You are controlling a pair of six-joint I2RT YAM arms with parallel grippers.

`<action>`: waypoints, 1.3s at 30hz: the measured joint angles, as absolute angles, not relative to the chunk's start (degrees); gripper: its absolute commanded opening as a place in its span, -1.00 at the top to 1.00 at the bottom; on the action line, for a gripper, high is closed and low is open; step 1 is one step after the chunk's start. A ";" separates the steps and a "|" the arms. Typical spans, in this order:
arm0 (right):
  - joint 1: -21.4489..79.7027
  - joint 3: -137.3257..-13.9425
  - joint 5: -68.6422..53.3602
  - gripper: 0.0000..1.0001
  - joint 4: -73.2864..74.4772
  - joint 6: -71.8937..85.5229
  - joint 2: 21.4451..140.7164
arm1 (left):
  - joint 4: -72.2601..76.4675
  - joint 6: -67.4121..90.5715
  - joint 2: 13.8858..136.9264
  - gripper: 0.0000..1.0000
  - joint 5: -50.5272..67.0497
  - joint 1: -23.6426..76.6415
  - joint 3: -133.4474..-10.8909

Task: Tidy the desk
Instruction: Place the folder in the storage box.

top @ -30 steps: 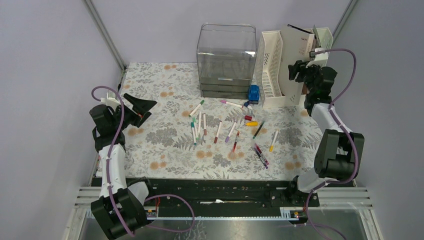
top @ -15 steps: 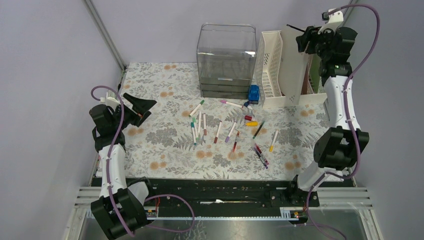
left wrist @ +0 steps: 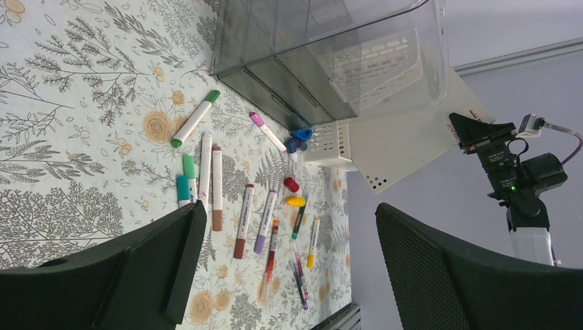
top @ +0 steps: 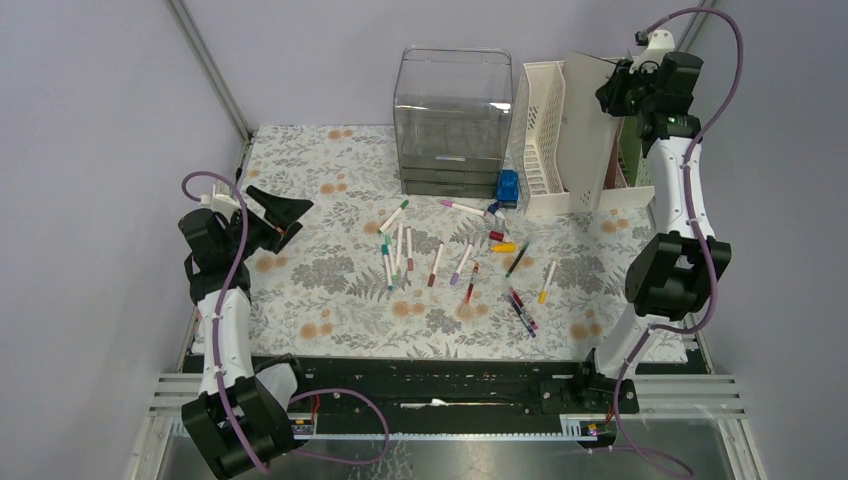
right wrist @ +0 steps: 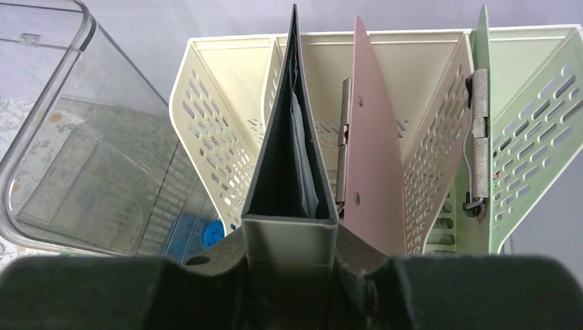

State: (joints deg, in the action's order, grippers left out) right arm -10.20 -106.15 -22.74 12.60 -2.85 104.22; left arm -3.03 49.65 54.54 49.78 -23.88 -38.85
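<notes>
The right gripper [right wrist: 289, 251] pinches a grey binder [right wrist: 278, 172] by its spine, apparently to stand it upright in the white rack [right wrist: 213, 117]. The left gripper [top: 280, 212] hangs wide open, idle, over the desk [top: 330, 310]. The desk lies below both arms, with markers [top: 437, 262] scattered across its middle.

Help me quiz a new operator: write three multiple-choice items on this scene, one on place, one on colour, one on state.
1. Where do the markers lie? A in a cup; B loose on the desk; C on the floor.
2. The small object by the clear drawers is: A red; B green; C blue.
3. The left gripper is: A open; B shut on a marker; C shut, empty.
Key: B, scattered mid-cloth; C, blue in the top view; A, fingers stand wide apart.
</notes>
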 measured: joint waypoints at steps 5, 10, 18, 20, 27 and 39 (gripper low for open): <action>-10.28 -103.59 -21.19 1.00 9.96 -2.13 102.35 | -3.03 50.06 54.54 -0.97 49.95 -23.88 -38.87; -10.28 -92.20 -18.59 1.00 -0.54 0.21 95.04 | -3.03 50.59 54.54 -0.97 50.02 -23.81 -38.87; -10.28 -82.78 -16.67 1.00 -15.44 2.20 92.29 | -3.01 51.09 54.43 -0.97 50.17 -23.29 -38.87; -10.28 -80.60 -16.60 1.00 -19.49 2.87 92.29 | -3.01 51.13 54.35 -0.97 50.17 -23.18 -38.87; -10.28 -74.32 -16.67 1.00 -32.64 3.92 92.29 | -2.92 51.42 53.45 -0.97 50.17 -22.94 -38.87; -10.22 -62.67 -16.69 1.00 -54.15 2.52 92.40 | -2.92 51.51 53.32 -0.97 50.15 -22.63 -38.85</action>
